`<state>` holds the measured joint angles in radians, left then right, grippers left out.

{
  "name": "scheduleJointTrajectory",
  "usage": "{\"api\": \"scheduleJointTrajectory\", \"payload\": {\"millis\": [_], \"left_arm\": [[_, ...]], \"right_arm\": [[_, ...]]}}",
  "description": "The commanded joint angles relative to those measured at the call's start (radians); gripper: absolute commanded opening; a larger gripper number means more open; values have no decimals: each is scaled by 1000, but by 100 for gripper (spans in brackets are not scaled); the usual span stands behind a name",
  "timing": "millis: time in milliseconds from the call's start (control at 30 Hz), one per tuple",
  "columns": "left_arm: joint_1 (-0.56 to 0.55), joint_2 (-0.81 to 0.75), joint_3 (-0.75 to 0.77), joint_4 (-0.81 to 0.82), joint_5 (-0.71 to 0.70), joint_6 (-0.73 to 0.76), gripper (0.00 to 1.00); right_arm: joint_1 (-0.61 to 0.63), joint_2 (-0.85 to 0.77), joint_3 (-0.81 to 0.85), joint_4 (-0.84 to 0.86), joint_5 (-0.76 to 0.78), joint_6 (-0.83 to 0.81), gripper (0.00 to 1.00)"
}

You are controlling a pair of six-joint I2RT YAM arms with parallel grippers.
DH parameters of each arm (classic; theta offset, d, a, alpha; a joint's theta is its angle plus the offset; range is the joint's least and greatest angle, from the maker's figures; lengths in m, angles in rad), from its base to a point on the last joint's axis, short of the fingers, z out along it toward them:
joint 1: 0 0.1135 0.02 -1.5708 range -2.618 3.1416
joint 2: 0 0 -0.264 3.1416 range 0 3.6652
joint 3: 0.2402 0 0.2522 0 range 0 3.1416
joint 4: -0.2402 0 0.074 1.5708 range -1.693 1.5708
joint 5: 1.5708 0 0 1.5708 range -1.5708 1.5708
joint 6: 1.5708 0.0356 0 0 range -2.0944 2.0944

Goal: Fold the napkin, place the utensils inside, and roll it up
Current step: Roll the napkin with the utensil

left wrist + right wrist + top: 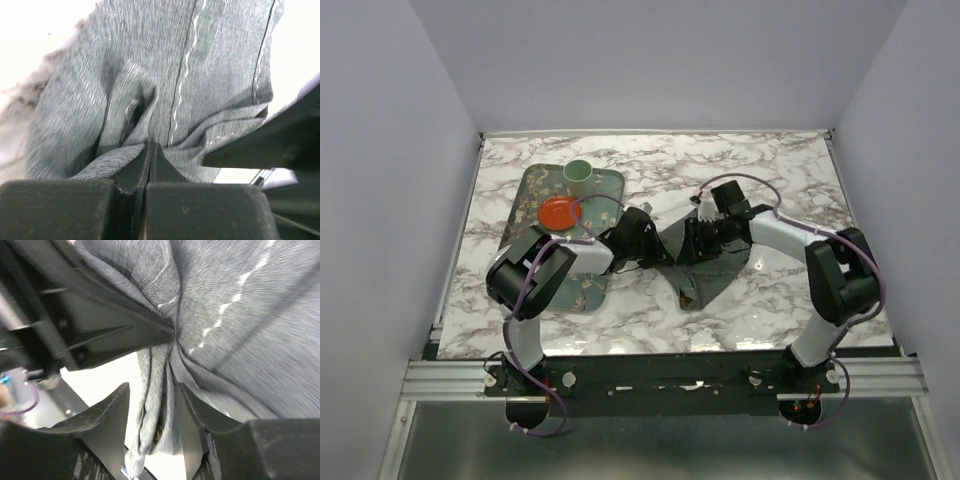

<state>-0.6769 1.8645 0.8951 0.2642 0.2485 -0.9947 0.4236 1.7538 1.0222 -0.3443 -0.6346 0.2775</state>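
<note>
The left hand (150,151) is clamped tight on a bunched fold of the dark grey napkin (706,270) at the middle of the marble counter (780,170), just right of the green tray (532,190), while the right hand (152,392), fingers apart, straddles a hanging fold.

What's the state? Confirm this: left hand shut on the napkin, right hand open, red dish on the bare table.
Wrong on the dish only. The red dish sits on the tray, as the top view shows. The rest stands: left hand shut on the napkin, right hand open.
</note>
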Motion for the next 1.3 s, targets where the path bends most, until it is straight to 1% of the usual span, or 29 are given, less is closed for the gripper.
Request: {"api": "scheduleJointTrajectory", "payload": {"millis": [0, 33, 133, 167, 200, 267, 300, 333, 467, 500, 567, 700, 800, 900, 933, 1000, 1033, 1133, 1200, 1267], "left_arm": [[8, 102, -16, -184, -48, 24, 0], [8, 105, -10, -189, -45, 24, 0], [8, 117, 2, -198, -37, 22, 0], [8, 125, 7, -201, -32, 24, 0], [10, 130, 10, -203, -28, 22, 0], [10, 131, 10, -203, -22, 21, 0], [11, 133, 4, -197, -20, 18, 0], [11, 133, -1, -194, -18, 18, 0], [13, 136, -8, -186, -15, 15, 0], [14, 136, -13, -180, -15, 13, 0], [16, 139, -18, -174, -12, 8, 0], [17, 144, -24, -164, -6, 2, 0], [19, 140, -27, -163, -6, 4, 0], [20, 134, -28, -163, -5, 5, 0], [22, 136, -28, -163, -5, 5, 0], [23, 133, -31, -166, -6, 7, 0], [23, 130, -33, -166, -6, 8, 0], [26, 125, -38, -166, -3, 10, 0], [28, 122, -39, -166, -2, 11, 0], [27, 113, -39, -171, -5, 19, 0]], "right_arm": [[78, -108, 76, -254, 354, -77, 56], [104, -132, 72, -254, 402, -81, 63], [222, -181, 43, -222, 545, -75, 70], [251, -201, 29, -191, 588, -61, 71], [311, -208, 16, -173, 672, -57, 72], [366, -214, -10, -133, 748, -37, 75], [409, -212, -17, -119, 812, -31, 76], [425, -205, -30, -99, 823, -28, 78], [468, -128, -7, -74, 871, -40, 80], [484, -108, -1, -74, 904, -41, 81], [501, -67, 12, -74, 944, -52, 82], [521, -7, 25, -71, 972, -58, 81], [524, 29, 27, -73, 986, -43, 77], [523, 41, 21, -71, 983, -28, 71], [523, 44, 18, -71, 977, -24, 64], [517, 42, 7, -59, 958, -14, 53], [511, 41, -8, -53, 928, -9, 45], [477, 33, -30, -27, 863, 0, 36], [452, 30, -48, -12, 833, -3, 36], [437, 30, -59, -5, 797, -11, 30]]}}
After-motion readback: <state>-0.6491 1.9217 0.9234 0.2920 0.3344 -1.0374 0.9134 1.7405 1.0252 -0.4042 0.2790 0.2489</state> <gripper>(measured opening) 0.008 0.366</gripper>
